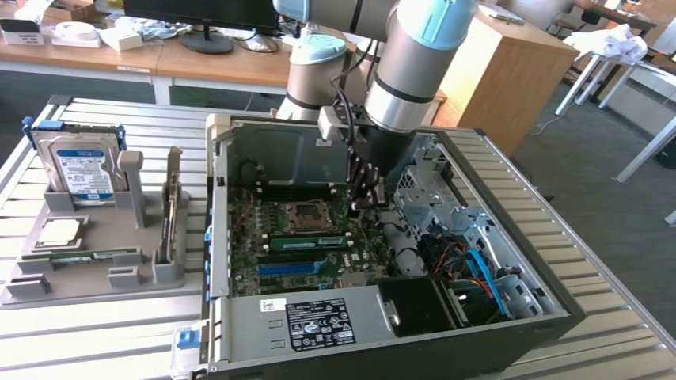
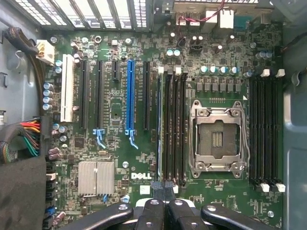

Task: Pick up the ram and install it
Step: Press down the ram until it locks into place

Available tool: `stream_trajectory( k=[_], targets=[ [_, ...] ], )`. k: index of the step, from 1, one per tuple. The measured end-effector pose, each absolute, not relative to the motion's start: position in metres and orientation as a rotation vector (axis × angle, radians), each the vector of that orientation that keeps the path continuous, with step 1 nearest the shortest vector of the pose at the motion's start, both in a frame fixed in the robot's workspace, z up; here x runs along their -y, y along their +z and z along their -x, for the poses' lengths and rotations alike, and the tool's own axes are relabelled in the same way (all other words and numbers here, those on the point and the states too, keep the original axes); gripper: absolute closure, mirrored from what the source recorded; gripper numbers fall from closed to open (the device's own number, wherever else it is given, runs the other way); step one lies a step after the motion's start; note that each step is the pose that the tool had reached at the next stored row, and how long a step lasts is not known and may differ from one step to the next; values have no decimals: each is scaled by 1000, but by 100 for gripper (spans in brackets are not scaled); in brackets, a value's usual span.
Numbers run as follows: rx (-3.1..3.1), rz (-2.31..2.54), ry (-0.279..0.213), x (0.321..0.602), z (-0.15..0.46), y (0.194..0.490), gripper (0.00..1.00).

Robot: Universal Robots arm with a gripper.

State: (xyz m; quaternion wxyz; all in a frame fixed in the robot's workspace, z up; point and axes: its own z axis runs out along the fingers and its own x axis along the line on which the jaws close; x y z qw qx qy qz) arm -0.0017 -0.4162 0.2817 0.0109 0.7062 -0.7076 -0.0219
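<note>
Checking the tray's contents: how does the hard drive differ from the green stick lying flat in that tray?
The hard drive stands upright and is boxy with a blue label; the green stick lies flat and is long, thin and narrow. Both sit in the grey tray, outside the computer case.

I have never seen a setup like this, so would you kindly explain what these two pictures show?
A robot arm reaches into an open computer on a slatted table. One picture is taken from off the arm, the other from its wrist, looking down at the motherboard. The pincer is shut near the memory slots; whether it holds anything I cannot tell. At the exterior view's left, a grey holder carries a hard drive and a green stick lying flat.
</note>
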Motion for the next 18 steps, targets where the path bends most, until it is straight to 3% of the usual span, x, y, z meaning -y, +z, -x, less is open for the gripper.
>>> stream_trajectory(
  k=[18],
  targets=[
    [2208,-2203,-67,416,2,272,90]
  ],
)
